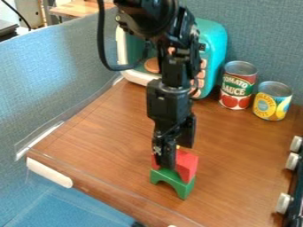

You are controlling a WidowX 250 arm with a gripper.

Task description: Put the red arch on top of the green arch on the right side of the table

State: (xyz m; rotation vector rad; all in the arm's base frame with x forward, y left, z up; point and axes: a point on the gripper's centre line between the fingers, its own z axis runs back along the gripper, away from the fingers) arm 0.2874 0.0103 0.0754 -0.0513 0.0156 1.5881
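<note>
Red arch (187,166) sits on the green arch (183,188), near the table's (106,146) front edge. The gripper (168,156) is at it; I can't tell if it grips or is open.

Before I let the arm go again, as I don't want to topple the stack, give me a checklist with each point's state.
1. Green arch on the table, opening down: ok.
2. Red arch above the green one: ok.
3. Red arch fully seated along its length: cannot tell; the gripper hides part of it.
4. Gripper clear of the red arch: not ok; it is right down at it.
5. Tomato can and yellow can away from the stack: ok, they stand farther back.
</note>
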